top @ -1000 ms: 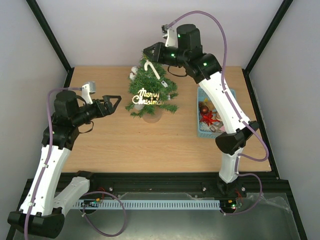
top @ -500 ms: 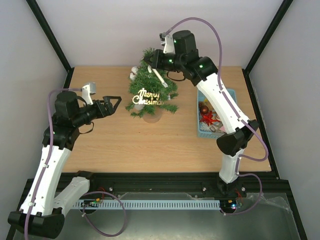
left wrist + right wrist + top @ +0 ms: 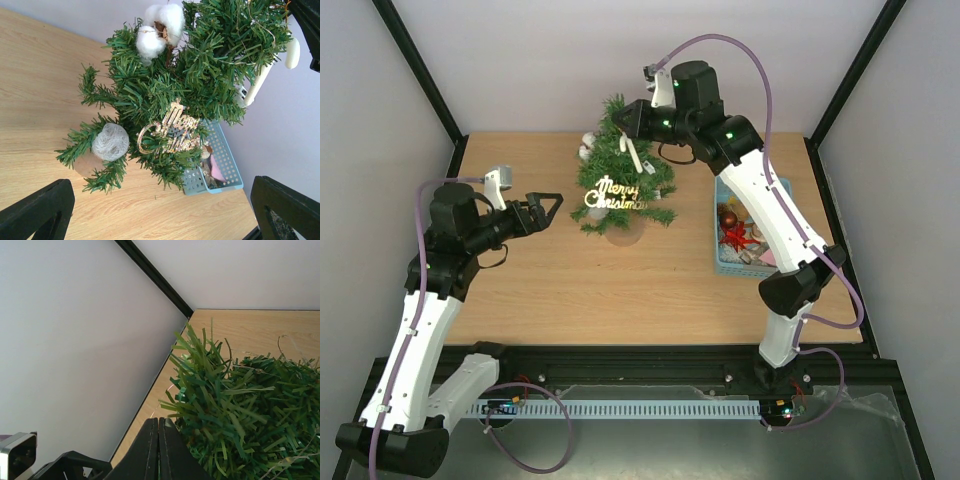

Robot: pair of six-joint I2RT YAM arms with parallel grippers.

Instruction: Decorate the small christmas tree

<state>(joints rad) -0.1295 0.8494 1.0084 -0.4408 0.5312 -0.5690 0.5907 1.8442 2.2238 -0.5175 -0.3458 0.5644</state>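
The small christmas tree (image 3: 620, 175) stands at the back middle of the table on its tan base (image 3: 625, 232). It carries a gold "Merry Christmas" sign (image 3: 615, 195), cotton bolls (image 3: 160, 27) and a white woven ball (image 3: 111, 141). My right gripper (image 3: 628, 118) is above the treetop, jaws shut on a thin thread (image 3: 172, 387). A white candy cane (image 3: 634, 152) hangs under it against the upper branches, and it also shows in the left wrist view (image 3: 260, 82). My left gripper (image 3: 545, 207) is open and empty, left of the tree and facing it.
A light-blue basket (image 3: 725, 262) with several ornaments stands right of the tree, under the right arm. Black frame posts and white walls close in the back corners. The table's back left corner shows in the right wrist view (image 3: 210, 320).
My right gripper has shifted slightly over the treetop, and the candy cane has sunk lower against the upper branches. The left arm has not moved.
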